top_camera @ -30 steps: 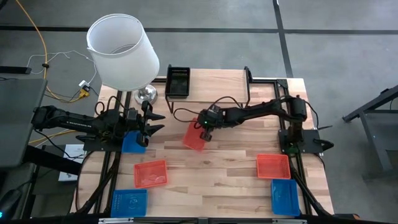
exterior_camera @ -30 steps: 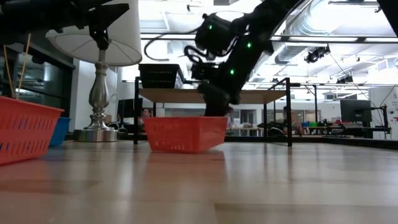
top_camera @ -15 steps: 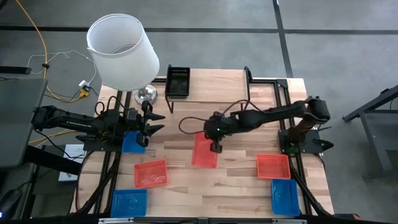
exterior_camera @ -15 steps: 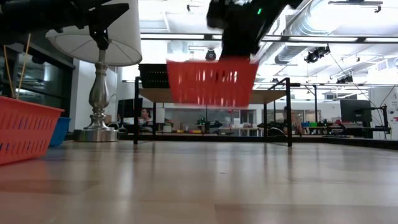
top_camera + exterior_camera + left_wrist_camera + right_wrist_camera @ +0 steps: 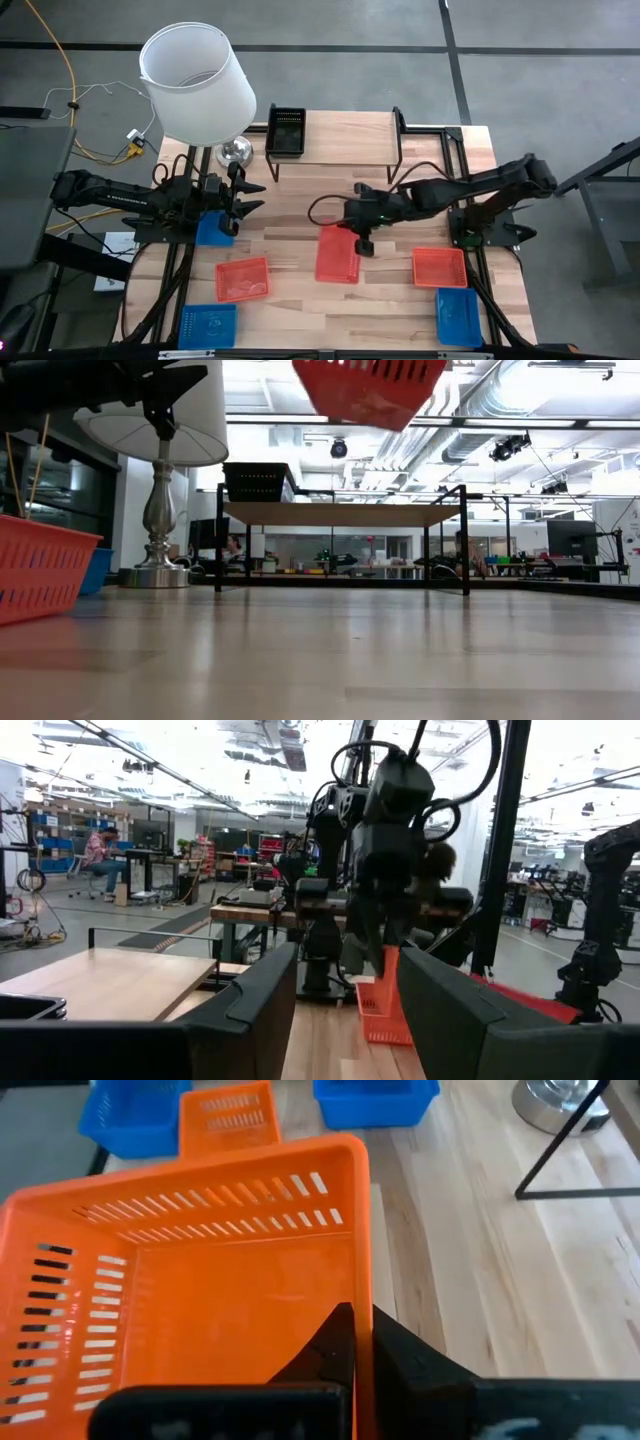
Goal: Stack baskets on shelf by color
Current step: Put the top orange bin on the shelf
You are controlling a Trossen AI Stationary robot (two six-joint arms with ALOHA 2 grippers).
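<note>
Over on the left side of the table, the left gripper [image 5: 243, 198] just sits with its jaws apart and nothing between them, parked next to a blue basket [image 5: 213, 229] by the table edge. Behind it is a lamp [image 5: 197, 82] with a big smooth white drum shade on a shiny metal base.

Progress-wise, honestly this looks barely started. The shelf [image 5: 335, 137], a pale wood plank on thin black metal legs, has exactly one black basket [image 5: 287, 130] on its left end and nothing else that I can see. Still loose on the tabletop: a red-orange basket [image 5: 242, 278] and another blue basket [image 5: 207, 325] at front left, then a second red-orange basket [image 5: 440, 267] and a third blue one [image 5: 458, 316] at front right. So no color stack exists yet, and nearly everything is left to do.

Middle of the table, the right gripper [image 5: 362, 238] has its jaws clamped on the wall of the lifted red-orange basket [image 5: 337, 254]. It's well up in the air, tilted, and from table level it hangs high above the wood, well short of the shelf.

Material notes: the baskets are thin glossy plastic, shallow rectangles with rounded corners, and rows of narrow slots in the walls, so a light, slightly flexy thing to pinch. The floor of the lifted one looks solid and smooth from the wrist view. I'd guess they nest easily.
</note>
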